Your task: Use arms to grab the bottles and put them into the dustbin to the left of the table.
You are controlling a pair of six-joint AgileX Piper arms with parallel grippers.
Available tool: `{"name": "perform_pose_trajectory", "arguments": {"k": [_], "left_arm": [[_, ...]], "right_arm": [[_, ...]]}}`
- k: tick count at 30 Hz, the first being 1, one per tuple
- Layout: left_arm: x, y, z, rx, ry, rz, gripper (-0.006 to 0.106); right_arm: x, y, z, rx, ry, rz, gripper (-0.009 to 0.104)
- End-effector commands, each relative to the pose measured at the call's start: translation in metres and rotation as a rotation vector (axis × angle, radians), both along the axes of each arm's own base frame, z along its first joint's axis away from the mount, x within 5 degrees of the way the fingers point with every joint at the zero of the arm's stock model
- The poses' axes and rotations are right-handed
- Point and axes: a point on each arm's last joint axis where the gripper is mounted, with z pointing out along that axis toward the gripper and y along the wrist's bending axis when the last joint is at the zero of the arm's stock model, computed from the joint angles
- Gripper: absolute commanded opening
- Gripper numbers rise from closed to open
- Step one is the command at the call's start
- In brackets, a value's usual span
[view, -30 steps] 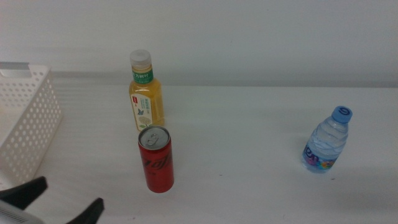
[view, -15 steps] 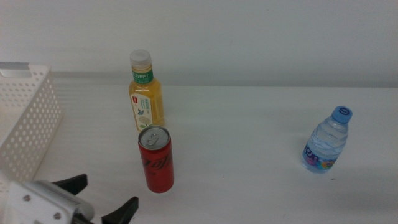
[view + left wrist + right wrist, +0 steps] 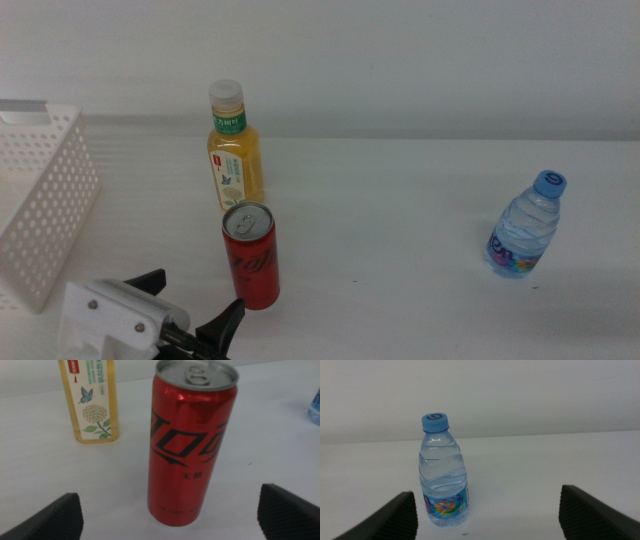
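The dustbin [image 3: 45, 200] waits at the table's left edge, behind the left gripper [image 3: 190, 315], whose jaws are spread to take the red can [image 3: 251, 256] just ahead. The right gripper [image 3: 485, 510], jaws wide, faces the water bottle [image 3: 442, 472].
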Motion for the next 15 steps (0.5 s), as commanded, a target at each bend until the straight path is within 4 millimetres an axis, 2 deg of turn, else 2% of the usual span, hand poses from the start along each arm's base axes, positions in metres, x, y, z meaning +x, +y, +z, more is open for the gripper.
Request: {"name": "perform_pose_trajectory", "arguments": {"k": [1, 5, 9, 15], "left_arm": [[-0.006, 0.005, -0.008, -0.019, 0.014, 0.021, 0.094], [-0.001, 0.001, -0.015, -0.031, -0.028, 0.016, 0.094], [-0.004, -0.005, -0.028, -0.051, 0.077, -0.035, 0.094], [-0.004, -0.005, -0.027, -0.023, 0.05, -0.057, 0.094]], "right_arm": [[-0.001, 0.0, -0.012, -0.009, 0.004, -0.005, 0.076], [-0.001, 0.0, -0.012, -0.009, 0.004, -0.005, 0.076], [-0.001, 0.0, -0.012, -0.009, 0.004, -0.005, 0.076], [-0.001, 0.0, -0.012, -0.009, 0.004, -0.005, 0.076]]}}
